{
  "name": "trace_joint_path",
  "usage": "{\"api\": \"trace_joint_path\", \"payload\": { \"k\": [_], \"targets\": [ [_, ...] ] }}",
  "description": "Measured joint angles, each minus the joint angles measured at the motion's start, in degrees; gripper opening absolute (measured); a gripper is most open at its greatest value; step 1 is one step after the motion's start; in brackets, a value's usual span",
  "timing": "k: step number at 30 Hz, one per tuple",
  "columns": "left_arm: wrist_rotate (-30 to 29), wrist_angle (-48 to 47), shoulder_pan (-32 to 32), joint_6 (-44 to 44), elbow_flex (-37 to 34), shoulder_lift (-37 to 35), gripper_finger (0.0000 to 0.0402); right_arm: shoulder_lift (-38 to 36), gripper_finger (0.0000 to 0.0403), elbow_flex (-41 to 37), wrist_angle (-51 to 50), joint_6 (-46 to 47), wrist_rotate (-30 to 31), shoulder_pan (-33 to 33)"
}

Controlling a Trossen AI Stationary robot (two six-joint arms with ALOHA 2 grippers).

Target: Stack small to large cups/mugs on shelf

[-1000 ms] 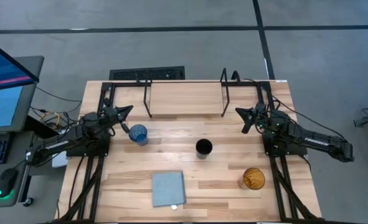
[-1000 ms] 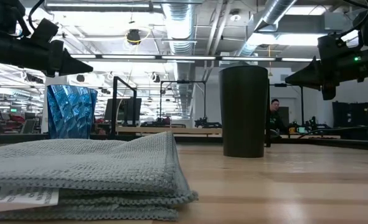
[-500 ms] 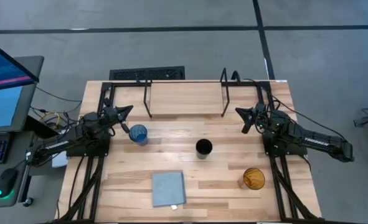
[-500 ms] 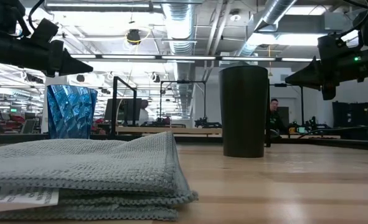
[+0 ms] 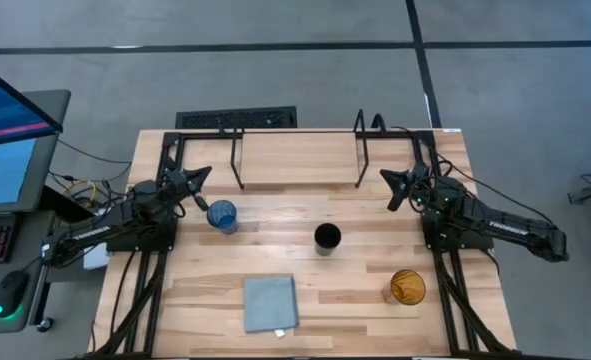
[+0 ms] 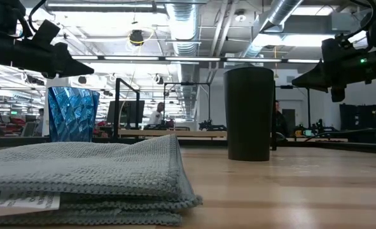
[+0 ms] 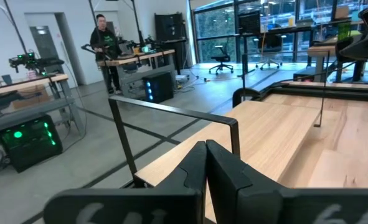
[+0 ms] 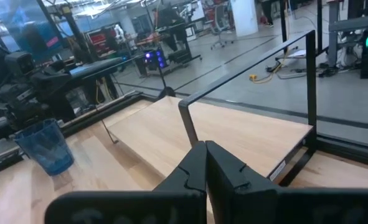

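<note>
The translucent blue cup (image 5: 221, 216) stands upright on the table at the left, the black cup (image 5: 327, 238) at the middle, and the amber cup (image 5: 408, 288) at the near right. The wooden shelf (image 5: 300, 158) stands on black legs at the far edge. My left gripper (image 5: 203, 177) is shut and empty, hovering just to the far left of the blue cup. My right gripper (image 5: 386, 181) is shut and empty, hovering by the shelf's right end. The low view shows the blue cup (image 6: 73, 114) and the black cup (image 6: 249, 114); the amber cup is out of that view.
A folded grey-blue cloth (image 5: 271, 303) lies flat near the table's front edge, left of the amber cup. Black frame rails run along the table's far corners. A monitor and keyboard stand off the table's left side. People move in the room beyond.
</note>
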Motion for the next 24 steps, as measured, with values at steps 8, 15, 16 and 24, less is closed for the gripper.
{"api": "trace_joint_path", "payload": {
  "k": [8,15,16,24],
  "targets": [
    [0.0,0.0,0.0,0.0,0.0,0.0,0.0,0.0,0.0026,0.0,0.0,0.0,0.0,0.1],
    [0.0,0.0,0.0,0.0,0.0,0.0,0.0,0.0,0.0026,0.0,0.2,0.0,0.2,-0.3],
    [0.0,0.0,0.0,0.0,0.0,0.0,0.0,0.0,0.0026,0.0,0.2,0.0,0.2,-0.5],
    [0.0,0.0,0.0,0.0,0.0,0.0,0.0,0.0,0.0026,-0.1,1.8,0.0,0.6,-0.7]
  ]
}}
